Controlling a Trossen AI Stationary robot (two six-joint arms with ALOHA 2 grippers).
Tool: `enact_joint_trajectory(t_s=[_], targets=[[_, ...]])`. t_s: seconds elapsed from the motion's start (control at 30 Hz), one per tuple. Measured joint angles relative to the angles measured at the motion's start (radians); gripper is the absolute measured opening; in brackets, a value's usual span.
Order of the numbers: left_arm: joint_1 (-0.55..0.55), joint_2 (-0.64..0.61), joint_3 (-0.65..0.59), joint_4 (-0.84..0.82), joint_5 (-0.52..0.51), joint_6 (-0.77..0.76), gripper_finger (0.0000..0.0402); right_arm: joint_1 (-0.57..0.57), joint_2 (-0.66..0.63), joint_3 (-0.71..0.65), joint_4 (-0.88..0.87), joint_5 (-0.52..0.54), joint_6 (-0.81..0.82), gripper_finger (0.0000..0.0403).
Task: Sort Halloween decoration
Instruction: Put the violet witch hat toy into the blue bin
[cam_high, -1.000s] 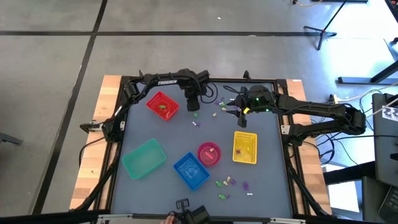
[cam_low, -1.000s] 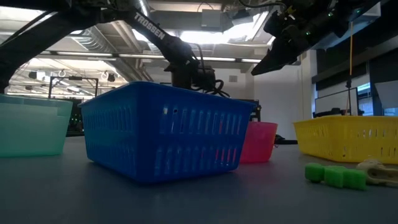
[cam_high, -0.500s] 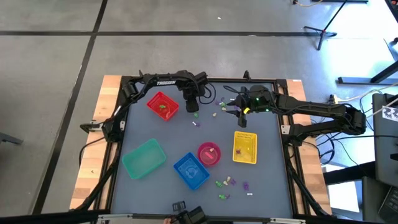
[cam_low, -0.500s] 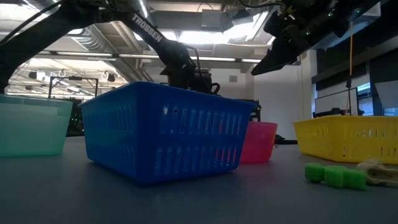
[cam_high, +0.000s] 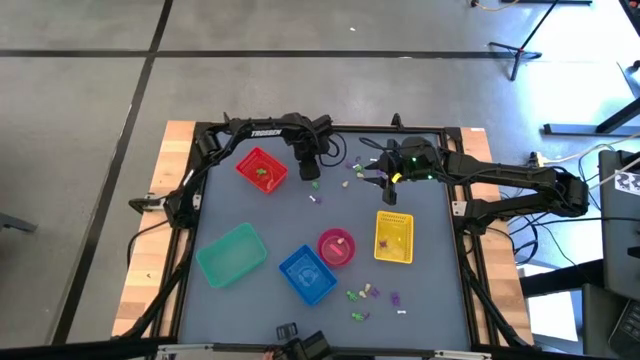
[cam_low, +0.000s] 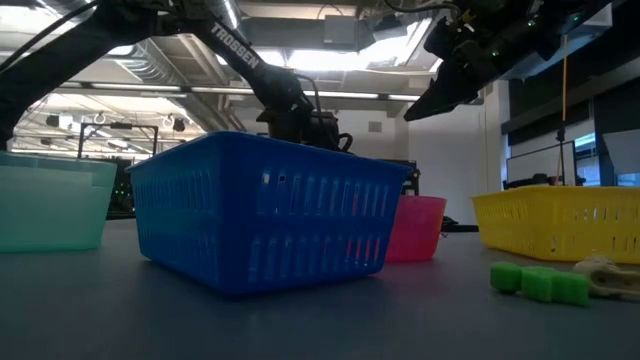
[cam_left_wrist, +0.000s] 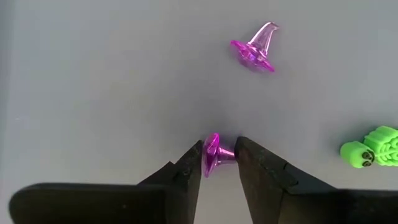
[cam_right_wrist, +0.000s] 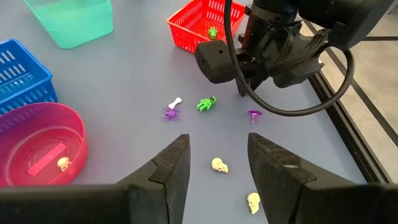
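My left gripper (cam_left_wrist: 217, 158) is low over the table's far middle (cam_high: 311, 172), just right of the red basket (cam_high: 261, 169), and is shut on a small purple witch-hat trinket (cam_left_wrist: 214, 154). A second purple hat (cam_left_wrist: 254, 48) and a green skull trinket (cam_left_wrist: 371, 147) lie on the table close by. My right gripper (cam_right_wrist: 217, 158) is open and empty, raised above the far right part of the table (cam_high: 380, 178). Two cream skulls (cam_right_wrist: 219, 165) lie on the table beneath it. A purple spider and a white bone (cam_right_wrist: 173, 109) lie beyond them. My left gripper pinches the purple hat between its two fingertips, with the brim (cam_left_wrist: 210, 154) at the left one and the cone's tip at the right one. The fingers come from above, pointing down. The hat lies on its side in the hold. I cannot tell whether it is clear of the table.
A teal basket (cam_high: 231, 254), a blue basket (cam_high: 307, 273), a pink bowl (cam_high: 336, 247) and a yellow basket (cam_high: 394, 237) stand across the table's middle. Several trinkets (cam_high: 368, 293) lie near the front edge, and green and cream ones (cam_low: 545, 283) show in the low view.
My left arm has lowered a little toward the table in the low view. My right arm has kept still.
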Motion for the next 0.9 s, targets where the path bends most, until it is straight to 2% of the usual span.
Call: enact_joint_trajectory(t_s=[0.33,0.5,0.7,0.9], targets=[[-0.001,0.000,-0.001,-0.004,0.000,-0.002,0.0035,0.000,0.000,0.000,0.000,0.000,0.000,0.0159],[-0.001,0.001,0.003,-0.009,0.001,-0.036,0.0024,0.000,0.000,0.000,0.000,0.000,0.000,0.0159],[0.000,0.009,0.063,-0.056,0.018,-0.191,0.0028,0.000,0.000,0.000,0.000,0.000,0.000,0.0159],[0.000,0.011,0.172,-0.079,0.056,-0.329,0.0074,0.000,0.000,0.000,0.000,0.000,0.000,0.0159]])
